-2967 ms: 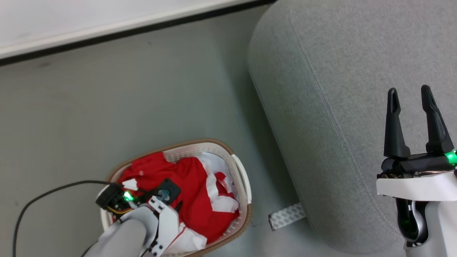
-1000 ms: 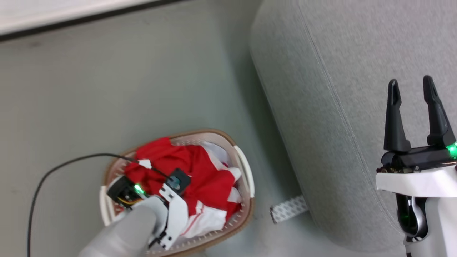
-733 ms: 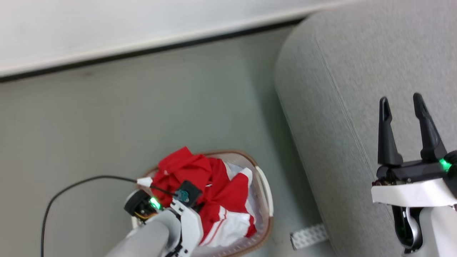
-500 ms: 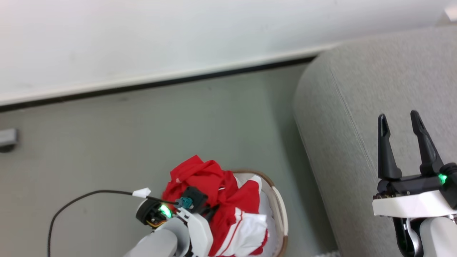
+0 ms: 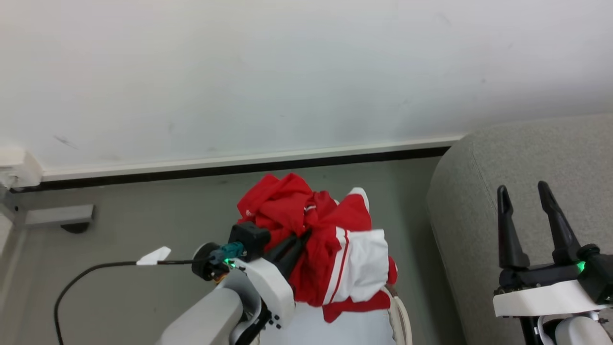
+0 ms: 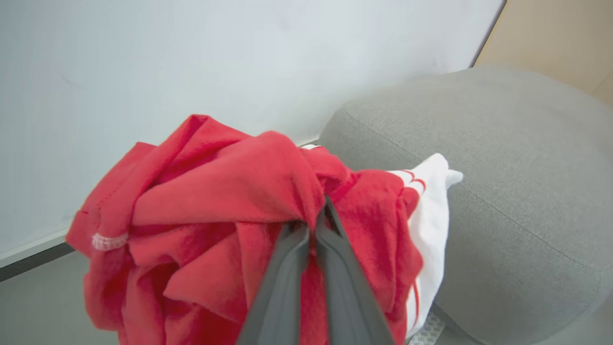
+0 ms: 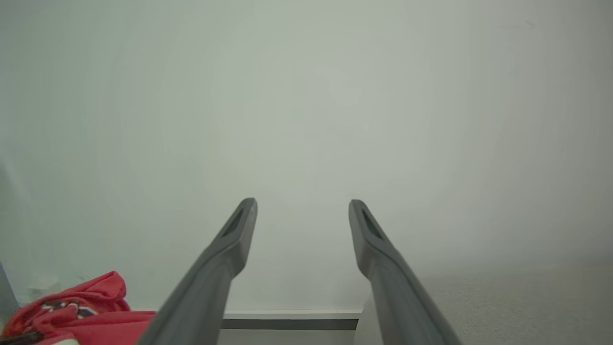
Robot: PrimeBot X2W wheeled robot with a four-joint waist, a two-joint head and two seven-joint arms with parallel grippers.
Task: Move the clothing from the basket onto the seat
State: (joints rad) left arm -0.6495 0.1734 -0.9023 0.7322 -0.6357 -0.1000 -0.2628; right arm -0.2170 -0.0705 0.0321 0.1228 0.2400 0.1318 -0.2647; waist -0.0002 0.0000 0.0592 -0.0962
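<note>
Clothing point(image 5: 330, 249) hangs limp and light; left gripper point(image 6: 314, 229) fingers clamp it, probably mid-fabric; right gripper point(image 5: 523, 191) fingers spread, empty.

soft, bright, even light all round, with no hard shadows. in the head view the wall point(image 5: 287, 72) is nearly washed out, and a faint shade lies on the floor point(image 5: 412, 201) beside the sofa point(image 5: 483, 191). small green lamps point(image 5: 580, 266) glow on both wrists. in the left wrist view the jersey point(image 6: 215, 191) is fairly sharp, but the sofa's far edge smears. the right wrist view is hazy and dim at the corners, and the right fingers point(image 7: 230, 249) look soft.
</note>
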